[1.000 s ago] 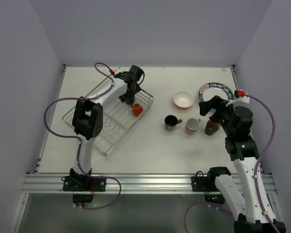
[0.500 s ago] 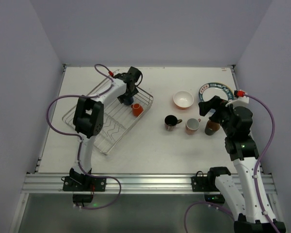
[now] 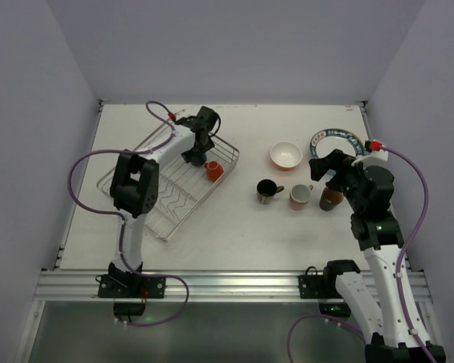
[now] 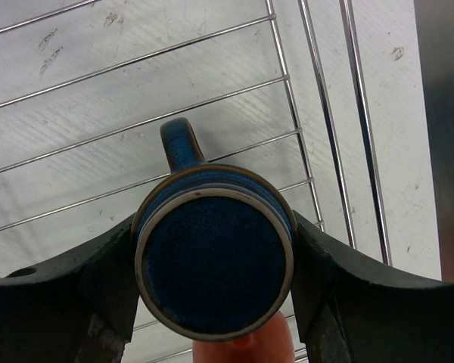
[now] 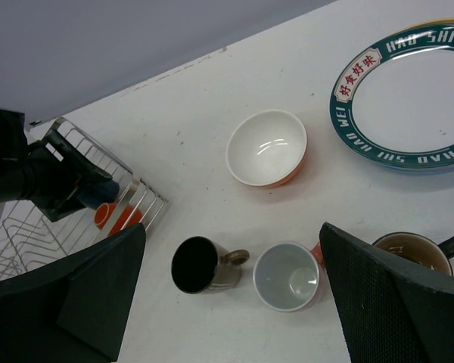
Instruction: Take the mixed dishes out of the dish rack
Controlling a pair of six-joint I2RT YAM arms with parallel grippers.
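My left gripper point(image 3: 194, 153) over the dish rack's point(image 3: 178, 203) far corner, beside the orange mug point(image 3: 213, 171); my right gripper point(image 3: 323, 169) near the brown mug point(image 3: 331, 198).

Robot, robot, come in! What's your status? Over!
Left fingers clamped on blue mug, over the dish rack. Right fingers open, empty. Orange mug close underneath, could bump. Over.

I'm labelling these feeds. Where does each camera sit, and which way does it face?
Top external: above and behind the arm bases, looking down on the table; both arms show.
Left wrist: on the left arm, facing down into the dish rack; the left gripper clamps a blue mug.
Right wrist: facing down and forward over bowl, plate and black mug; the open right gripper frames the bottom corners.
Shared: top and right wrist both show the orange mug in the dish rack.
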